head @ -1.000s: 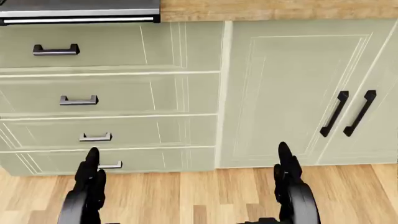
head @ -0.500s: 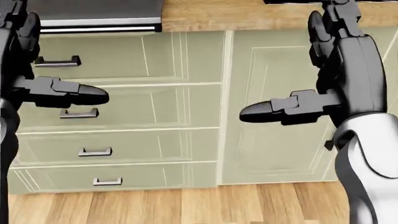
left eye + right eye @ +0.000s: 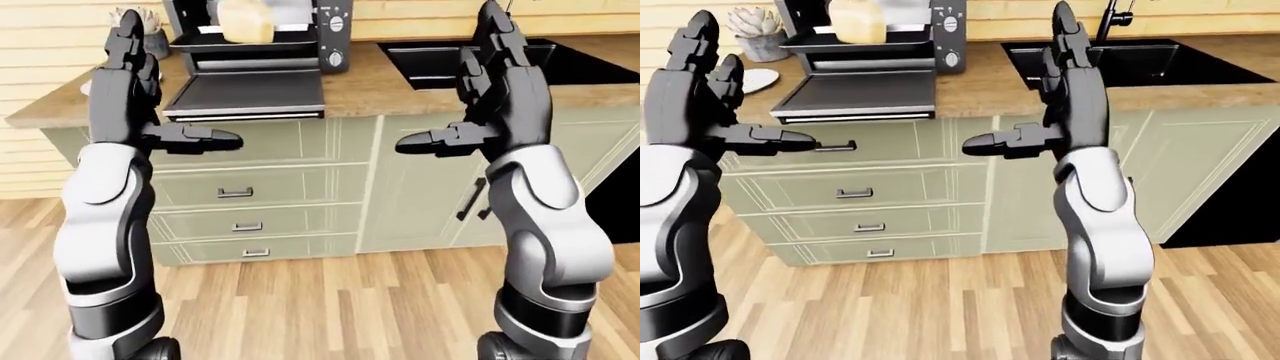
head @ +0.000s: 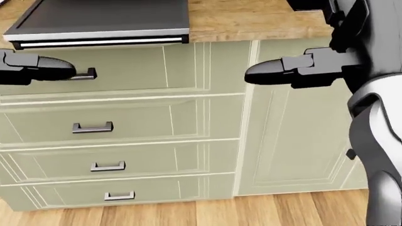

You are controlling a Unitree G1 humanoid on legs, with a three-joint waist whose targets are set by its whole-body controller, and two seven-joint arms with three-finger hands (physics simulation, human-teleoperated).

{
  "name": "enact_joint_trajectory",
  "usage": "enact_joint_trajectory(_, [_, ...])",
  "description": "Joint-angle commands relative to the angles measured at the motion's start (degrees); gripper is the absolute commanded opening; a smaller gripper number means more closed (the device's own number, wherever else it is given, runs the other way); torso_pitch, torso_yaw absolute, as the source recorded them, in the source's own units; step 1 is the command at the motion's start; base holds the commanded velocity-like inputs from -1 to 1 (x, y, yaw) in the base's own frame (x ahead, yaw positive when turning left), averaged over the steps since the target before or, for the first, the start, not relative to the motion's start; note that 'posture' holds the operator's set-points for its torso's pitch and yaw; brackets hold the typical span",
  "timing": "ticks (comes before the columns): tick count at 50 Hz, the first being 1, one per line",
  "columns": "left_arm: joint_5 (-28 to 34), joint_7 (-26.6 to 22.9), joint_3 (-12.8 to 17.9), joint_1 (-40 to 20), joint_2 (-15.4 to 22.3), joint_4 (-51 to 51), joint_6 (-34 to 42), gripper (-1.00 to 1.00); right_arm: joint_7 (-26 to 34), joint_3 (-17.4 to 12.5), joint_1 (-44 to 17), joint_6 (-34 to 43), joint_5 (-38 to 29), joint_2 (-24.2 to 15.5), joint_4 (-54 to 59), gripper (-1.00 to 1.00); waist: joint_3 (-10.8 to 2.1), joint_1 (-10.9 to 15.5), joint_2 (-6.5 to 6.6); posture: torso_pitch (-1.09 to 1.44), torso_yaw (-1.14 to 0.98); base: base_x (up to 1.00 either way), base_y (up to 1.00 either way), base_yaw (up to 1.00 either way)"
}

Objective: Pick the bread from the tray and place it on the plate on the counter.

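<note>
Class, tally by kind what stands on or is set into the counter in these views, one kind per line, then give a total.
Toaster oven: 1
Bread: 1
Plate: 1
Potted plant: 1
Sink: 1
Total: 5

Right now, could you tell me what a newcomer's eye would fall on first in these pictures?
Two black hands, the left hand and right hand, are raised open with fingers up, filling the left-eye view's sides. Between them, at the top, the bread sits in a toaster oven with its door down on the counter.
</note>
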Motion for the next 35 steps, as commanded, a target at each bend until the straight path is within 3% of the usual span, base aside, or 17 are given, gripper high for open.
enact_joint_trajectory(1, [-0.2,0.0,0.5,-1.8,1.3,-2.0,-1.1,1.0,-0.4,-0.4,-1.9,-0.4,0.2,-0.4,-1.2,1.0,-1.46,-0.2,0.35,0.0,0.0,0.25,0.29,0.0])
enact_joint_trajectory(3, [-0.2,0.0,0.6,-1.8,1.5,-2.5,-0.6,1.0,-0.5,-0.7,-2.0,0.3,0.7,-0.7,-2.0,1.0,-1.46,-0.3,-0.98,0.0,0.0,0.25,0.29,0.0])
enact_joint_trajectory(5, [0.0,-0.1,0.7,-1.8,1.8,-2.6,-0.5,1.0,-0.5,-0.5,-2.2,0.4,0.9,-0.8,-1.9,1.0,-2.0,-0.5,-0.72,0.0,0.0,0.25,0.29,0.0])
enact_joint_trajectory(8, [-0.1,0.0,1.0,-1.6,1.9,-2.6,-0.7,1.0,-0.3,-0.6,-2.7,1.0,0.7,-1.3,-2.2,1.0,-1.21,-0.9,0.65,0.0,0.0,0.25,0.29,0.0])
enact_joint_trajectory(11, [-0.1,0.0,1.0,-1.9,2.2,-2.8,-0.4,1.0,-0.1,-0.7,-3.0,1.6,0.6,-1.9,-2.7,1.0,-1.23,-1.5,3.69,0.0,0.0,0.25,0.29,0.0])
enact_joint_trajectory(13, [-0.2,0.1,1.3,-1.9,2.4,-3.2,-0.1,1.0,-0.1,-0.7,-3.2,2.1,0.5,-2.0,-3.3,1.0,-2.75,-1.3,8.51,0.0,0.0,0.25,0.3,0.0])
enact_joint_trajectory(14, [-0.2,0.1,1.3,-1.8,2.5,-3.4,-0.1,1.0,-0.1,-0.7,-3.2,2.2,0.6,-2.0,-3.4,1.0,-1.93,-1.1,5.72,0.0,0.0,0.26,0.3,0.0])
enact_joint_trajectory(15, [-0.3,0.2,1.6,-1.7,2.6,-3.8,0.1,1.0,-0.2,-0.7,-3.3,2.3,0.5,-2.0,-3.6,1.0,-1.33,-1.1,6.54,0.0,0.0,0.26,0.3,0.0])
enact_joint_trajectory(19, [-0.8,0.6,2.2,-1.5,3.2,-4.5,0.5,1.0,-0.5,-0.9,-4.2,3.3,0.7,-2.1,-4.5,1.0,-1.95,-0.5,4.62,0.0,0.0,0.18,0.28,0.0])
enact_joint_trajectory(22, [-1.1,0.8,2.4,-1.6,3.6,-4.6,0.6,1.0,-0.5,-0.8,-4.9,3.2,0.7,-2.3,-4.2,1.0,-1.46,-0.2,3.26,0.0,0.0,0.14,0.32,0.0])
enact_joint_trajectory(24, [-1.2,0.9,2.4,-1.6,3.8,-4.5,0.4,1.0,-0.2,-0.5,-5.0,3.0,0.6,-2.4,-4.1,1.0,-0.69,0.3,0.64,0.0,0.0,0.14,0.55,0.0])
enact_joint_trajectory(26, [-1.1,1.0,2.1,-1.5,3.7,-4.4,0.2,1.0,-0.3,-0.8,-5.1,3.3,0.8,-2.3,-4.2,1.0,-1.13,0.0,-2.74,0.0,0.0,0.14,0.55,0.0])
enact_joint_trajectory(27, [-1.1,1.0,2.2,-1.5,3.6,-4.4,0.1,1.0,-0.2,-0.8,-5.1,3.3,0.8,-2.5,-4.4,1.0,-1.33,-0.4,-0.45,0.0,0.0,0.12,0.55,0.0])
enact_joint_trajectory(28, [-1.1,1.1,2.3,-1.4,3.7,-4.4,-0.1,1.0,-0.2,-1.0,-5.3,3.4,0.9,-2.6,-4.4,1.0,-2.08,-0.2,-1.41,0.0,0.0,0.15,0.55,0.0])
enact_joint_trajectory(31, [-1.1,1.1,2.4,-1.5,3.8,-4.3,-0.2,1.0,-0.3,-0.7,-5.4,3.3,1.2,-2.4,-4.4,1.0,-2.67,-0.8,-1.17,0.0,0.0,0.15,0.55,0.0])
enact_joint_trajectory(35, [-1.1,1.1,2.4,-1.9,4.1,-4.1,0.1,1.0,-0.4,-0.9,-5.9,3.2,1.3,-2.4,-3.9,1.0,-1.35,-1.4,1.41,0.0,0.0,0.17,0.55,0.0])
